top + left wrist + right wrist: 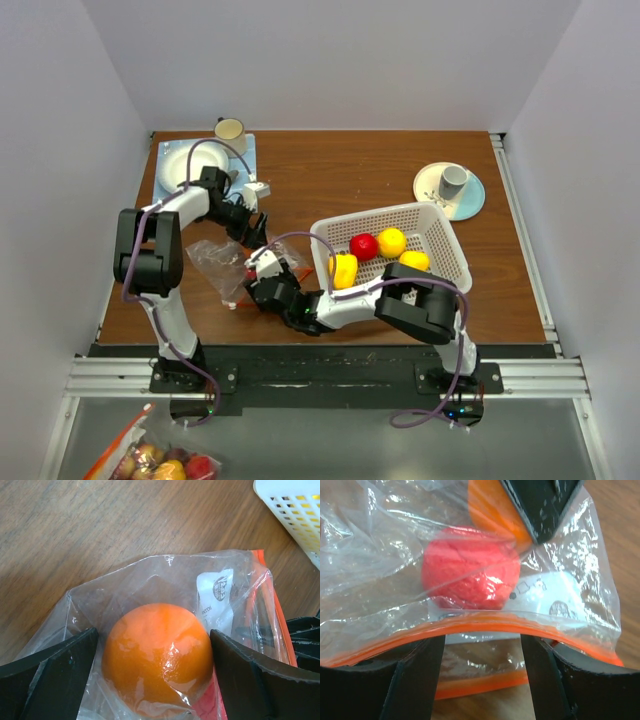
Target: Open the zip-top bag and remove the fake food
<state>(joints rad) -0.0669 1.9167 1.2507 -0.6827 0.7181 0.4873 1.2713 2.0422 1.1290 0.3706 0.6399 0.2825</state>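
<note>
The zip-top bag (212,258) lies on the table between both grippers. In the left wrist view my left gripper (153,635) is open around an orange fruit (157,655) through the clear plastic (150,580). In the right wrist view a red fruit (470,570) lies inside the bag beside the orange one (487,510), with a left finger (540,505) on the latter. My right gripper (482,647) is open, its fingers inside the bag's mouth. The upper orange-red zip strip (485,622) arches over them and the lower strip (480,685) lies beneath.
A white perforated basket (440,215) right of the bag holds a red fruit (364,246) and three yellow ones. A cup on a plate (450,195) stands back right. A cup (230,130) and white dish (185,165) sit back left.
</note>
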